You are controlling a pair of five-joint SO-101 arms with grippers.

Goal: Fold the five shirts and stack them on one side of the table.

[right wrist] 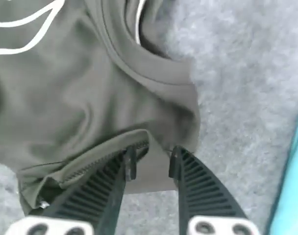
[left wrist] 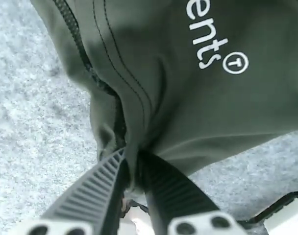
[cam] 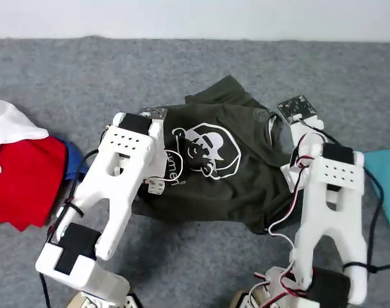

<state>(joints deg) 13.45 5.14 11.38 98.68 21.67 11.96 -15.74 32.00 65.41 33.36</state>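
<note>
Left gripper [left wrist: 132, 169]: clamped tight on a bunched fold at the edge of the dark green shirt [left wrist: 188, 98]. Right gripper [right wrist: 151, 164]: jaws part open, tips down on another edge of it, cloth between them. Shirt lies crumpled mid-table between both arms, white cartoon print [cam: 208, 151] and white lettering [left wrist: 208, 39] facing up. Grey table [cam: 182, 64]. Red shirt [cam: 25, 179], white shirt [cam: 9, 125] and blue shirt [cam: 73, 160] are heaped at one end, teal shirt [cam: 384, 173] at the other.

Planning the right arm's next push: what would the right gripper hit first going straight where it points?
Most likely the dark green shirt: its edge lies between the tips of the right gripper, though depth is unclear.
</note>
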